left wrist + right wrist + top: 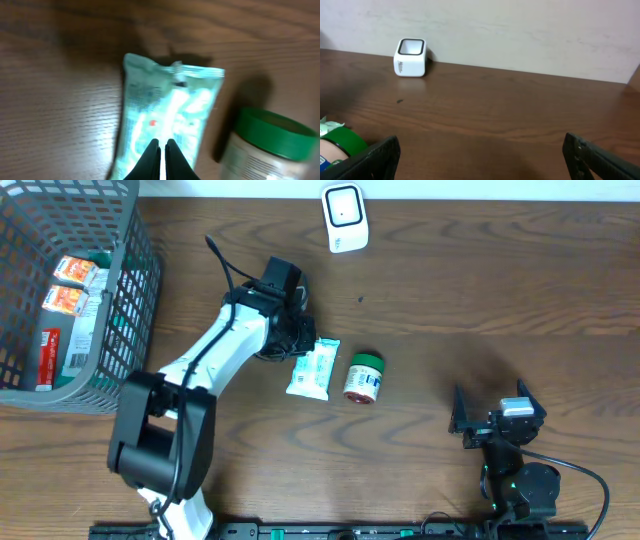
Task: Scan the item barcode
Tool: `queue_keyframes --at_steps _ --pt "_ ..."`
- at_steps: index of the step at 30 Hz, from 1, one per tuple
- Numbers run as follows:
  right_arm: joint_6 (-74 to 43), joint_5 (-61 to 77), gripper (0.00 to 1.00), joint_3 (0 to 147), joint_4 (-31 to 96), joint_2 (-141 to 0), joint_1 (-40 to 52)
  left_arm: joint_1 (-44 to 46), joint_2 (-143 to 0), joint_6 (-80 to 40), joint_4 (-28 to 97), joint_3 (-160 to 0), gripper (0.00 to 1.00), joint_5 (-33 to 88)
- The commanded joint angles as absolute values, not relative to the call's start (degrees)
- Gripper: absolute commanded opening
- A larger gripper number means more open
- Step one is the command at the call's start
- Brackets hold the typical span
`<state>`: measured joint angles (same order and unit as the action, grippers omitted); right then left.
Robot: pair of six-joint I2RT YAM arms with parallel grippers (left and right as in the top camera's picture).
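The left gripper has its 2 fingers pressed together over the pale green packet, which lies flat mid-table just beside the green-lidded jar; whether any film is pinched I cannot tell. The right gripper is spread wide, well apart from both. The white scanner stands at the table's far edge.

Wooden table, grey basket at its left edge holding boxes, green-lidded jar near centre
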<state>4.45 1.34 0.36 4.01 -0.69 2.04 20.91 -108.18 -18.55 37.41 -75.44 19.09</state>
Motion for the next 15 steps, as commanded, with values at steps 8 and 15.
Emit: queue_keyframes --at_steps 8,15 --pt "4.78 1.56 0.99 0.32 4.21 -0.38 1.43 23.4 -111.77 -20.91 37.85 -74.98 0.07 17.21" --pt "4.78 1.56 0.99 0.32 4.23 -0.38 1.43 26.39 -112.29 -24.16 37.65 -74.89 0.08 15.92"
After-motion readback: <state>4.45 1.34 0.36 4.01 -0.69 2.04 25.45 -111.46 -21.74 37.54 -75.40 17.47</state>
